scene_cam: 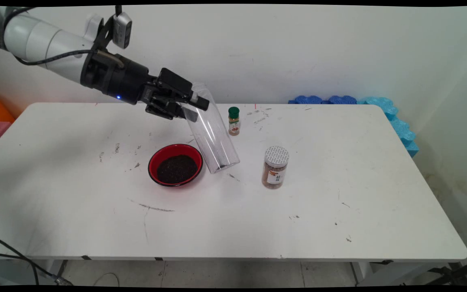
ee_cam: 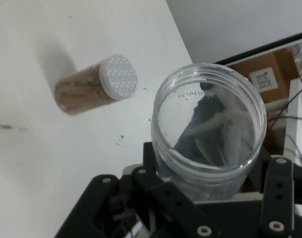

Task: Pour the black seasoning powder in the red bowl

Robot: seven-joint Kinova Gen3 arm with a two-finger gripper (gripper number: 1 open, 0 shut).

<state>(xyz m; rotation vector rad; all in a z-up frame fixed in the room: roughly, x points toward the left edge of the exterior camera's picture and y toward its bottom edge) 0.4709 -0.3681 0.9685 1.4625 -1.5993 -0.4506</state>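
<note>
A: Reaching in low from the desk's far left corner, the hand (scene_cam: pixel 188 106) is clamped on a clear jar (scene_cam: pixel 213 134).
B: Yep, jar's tilted, base beside the red bowl (scene_cam: pixel 175 164) mid-desk.

White arm, black screw-studded pincer (scene_cam: pixel 193 107)

White bench (scene_cam: pixel 339 202) with dark scuffs; red bowl (scene_cam: pixel 175 164) with black rim, holding black grains; clear tall jar (scene_cam: pixel 213 134) with a dark residue at its bottom; small spice bottle (scene_cam: pixel 234 121), green cap; brown-filled jar (scene_cam: pixel 275 167) with white dotted lid; blue foam (scene_cam: pixel 391 113)
</note>
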